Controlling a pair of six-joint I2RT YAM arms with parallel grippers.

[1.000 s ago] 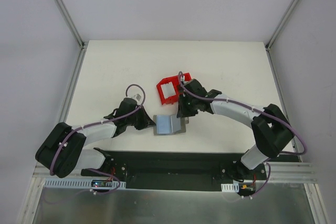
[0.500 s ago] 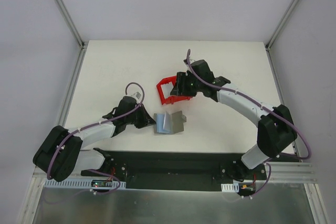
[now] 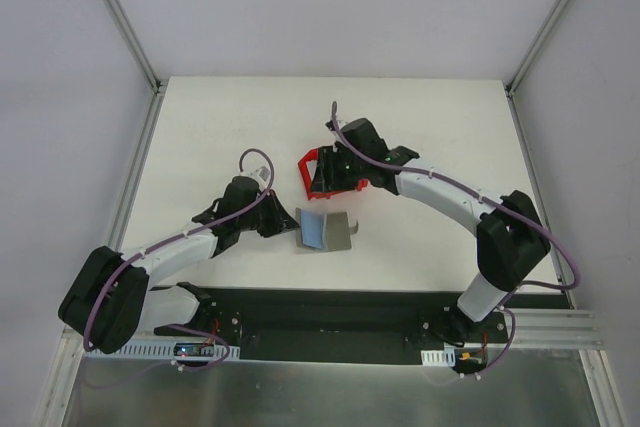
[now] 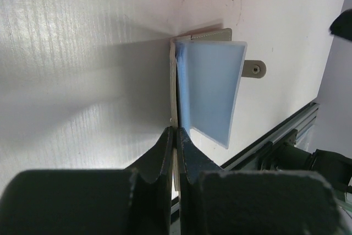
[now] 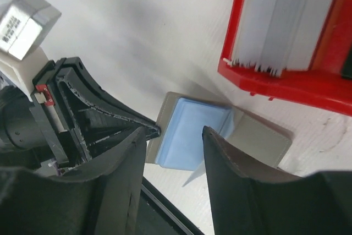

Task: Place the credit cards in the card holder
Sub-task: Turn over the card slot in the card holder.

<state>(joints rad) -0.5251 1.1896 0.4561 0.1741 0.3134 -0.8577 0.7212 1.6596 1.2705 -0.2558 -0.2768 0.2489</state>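
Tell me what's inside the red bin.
Pale, flat cards lie stacked in the bin, seen from the right wrist. From above, the right arm covers most of it, so their number is unclear.

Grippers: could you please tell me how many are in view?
2. The left gripper is shut on the card holder's edge; the right gripper hangs open above the red bin.

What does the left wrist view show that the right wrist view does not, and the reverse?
Only the left wrist view: the snap tab of the card holder, and how tightly the fingers of the left gripper meet on its edge. Only the right wrist view: the right gripper, open and empty, and pale cards standing in the red bin. Both: the left gripper pinching the card holder, the red bin, the white table.
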